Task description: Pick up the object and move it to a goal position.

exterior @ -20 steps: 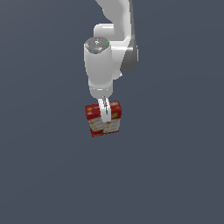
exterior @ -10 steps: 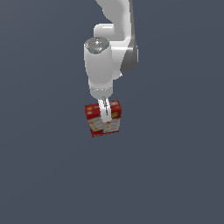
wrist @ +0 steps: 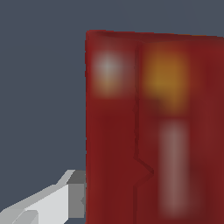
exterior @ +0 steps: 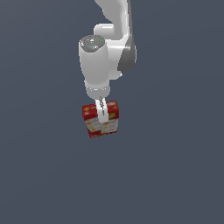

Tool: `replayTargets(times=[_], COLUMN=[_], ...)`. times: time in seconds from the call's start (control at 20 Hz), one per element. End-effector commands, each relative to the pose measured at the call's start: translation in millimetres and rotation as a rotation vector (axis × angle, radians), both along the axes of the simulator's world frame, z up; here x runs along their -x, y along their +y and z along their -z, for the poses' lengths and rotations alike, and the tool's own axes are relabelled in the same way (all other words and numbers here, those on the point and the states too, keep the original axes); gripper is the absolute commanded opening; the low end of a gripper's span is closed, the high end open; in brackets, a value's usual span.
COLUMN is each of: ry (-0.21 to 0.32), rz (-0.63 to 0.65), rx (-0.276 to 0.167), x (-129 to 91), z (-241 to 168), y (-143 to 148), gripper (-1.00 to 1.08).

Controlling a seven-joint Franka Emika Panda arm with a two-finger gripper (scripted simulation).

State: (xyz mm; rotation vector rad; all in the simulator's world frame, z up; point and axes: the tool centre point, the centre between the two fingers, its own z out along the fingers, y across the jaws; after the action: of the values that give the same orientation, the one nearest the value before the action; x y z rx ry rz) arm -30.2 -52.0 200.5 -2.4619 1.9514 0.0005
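Surroundings: plain dark grey-blue worktop (exterior: 175, 175) on every side of the arm. Nothing lay near the box, and nothing stood between it and the open surface around it. No containers in either view.

Red box (exterior: 101, 119) sat directly under the arm's white wrist, a little toward the exterior view's left of centre. Red faces, with white and yellow-orange label panels showing on the side toward the camera. It appeared slightly tilted. Whether it rested on the worktop or hung clear could not be judged; no shadow or contact line was visible.

Gripper (exterior: 103, 114) pointed straight down over the box. One white finger (exterior: 103, 113) ran down the middle of the near face, lying against it. The opposite finger was hidden behind the box.

Wrist view: the box (wrist: 153, 127) filled most of the frame, blurred, red with a pale patch and an orange patch. One grey-white fingertip (wrist: 70, 197) touched its edge. Jaws clamped on the box across its width.
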Motion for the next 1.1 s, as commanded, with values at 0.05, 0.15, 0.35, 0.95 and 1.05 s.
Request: replayTargets(times=[0.05, 0.15, 0.35, 0.95, 1.05], ry=[-0.002, -0.001, -0.001, -0.001, -0.001], rz=[0.001, 0.0, 0.0, -0.001, -0.001], rx=[0.0, 0.0, 0.0, 0.0, 0.0], x=[-8, -14, -28, -74, -80], z=[-9, -15, -29, -73, -80], y=[-12, -20, -40, -102, -111], gripper=[-1.0, -1.0, -1.0, -1.0, -1.0])
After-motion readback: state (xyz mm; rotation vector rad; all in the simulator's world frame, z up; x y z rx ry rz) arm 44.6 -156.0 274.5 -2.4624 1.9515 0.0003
